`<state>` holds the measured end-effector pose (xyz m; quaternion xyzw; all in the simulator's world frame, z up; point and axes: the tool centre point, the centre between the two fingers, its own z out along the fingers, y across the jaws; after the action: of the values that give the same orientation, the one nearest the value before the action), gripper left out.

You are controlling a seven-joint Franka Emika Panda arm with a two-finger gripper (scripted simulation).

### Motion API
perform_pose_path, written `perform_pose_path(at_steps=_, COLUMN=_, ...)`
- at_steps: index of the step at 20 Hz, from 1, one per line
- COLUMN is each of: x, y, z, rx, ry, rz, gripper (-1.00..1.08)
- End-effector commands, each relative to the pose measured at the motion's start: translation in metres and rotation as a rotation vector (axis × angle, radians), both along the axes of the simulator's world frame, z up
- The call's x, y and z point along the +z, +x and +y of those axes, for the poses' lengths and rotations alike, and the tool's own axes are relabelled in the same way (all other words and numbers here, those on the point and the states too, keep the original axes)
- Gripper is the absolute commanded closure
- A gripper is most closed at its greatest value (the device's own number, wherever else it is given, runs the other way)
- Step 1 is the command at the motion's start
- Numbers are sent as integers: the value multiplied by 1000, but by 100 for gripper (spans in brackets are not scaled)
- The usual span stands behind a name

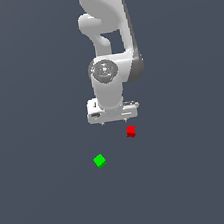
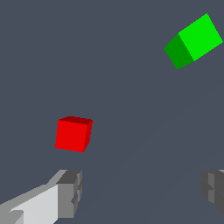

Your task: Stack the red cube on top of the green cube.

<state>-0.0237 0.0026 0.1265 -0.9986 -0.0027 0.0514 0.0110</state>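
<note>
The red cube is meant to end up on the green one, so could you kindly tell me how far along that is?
Nothing is done yet: the red cube and the green cube sit apart on the floor. The claw is open and empty, with the red cube outside its fingers. Grasping, lifting and stacking all remain.

Red cube (image 2: 73, 135) near spread jaws; green cube (image 2: 194, 41) apart.

White Panda arm (image 1: 108, 39) hangs vertical, wrist pointing straight down. End effector (image 1: 113, 120) above the worktop (image 1: 45, 194), jaws spread wide, nothing between them. Wrist view: both fingertips (image 2: 70, 192) far apart, empty gap.
</note>
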Motion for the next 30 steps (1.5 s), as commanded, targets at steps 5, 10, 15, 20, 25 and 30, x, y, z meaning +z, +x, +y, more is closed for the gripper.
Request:
perform_pose_path(at_steps=5, x=-2, y=0, z=3, rx=-6, ry=-1, rz=-4, gripper=-92)
perform_pose_path(at_steps=10, x=-10, y=-2, z=15, rx=-31, ry=-5, rz=-19, gripper=-92)
perform_pose_path(at_steps=15, x=-24, y=-2, z=35, rx=-72, ry=-11, rz=-45, gripper=-92)
perform_pose_path(at_steps=20, x=-41, y=-1, z=58, rx=-119, ry=-20, rz=-74, gripper=-92)
perform_pose_path(at_steps=25, x=-52, y=1, z=73, rx=-149, ry=-26, rz=-93, gripper=-92)
perform_pose_path(at_steps=30, x=-56, y=3, z=79, rx=-162, ry=-29, rz=-101, gripper=-92)
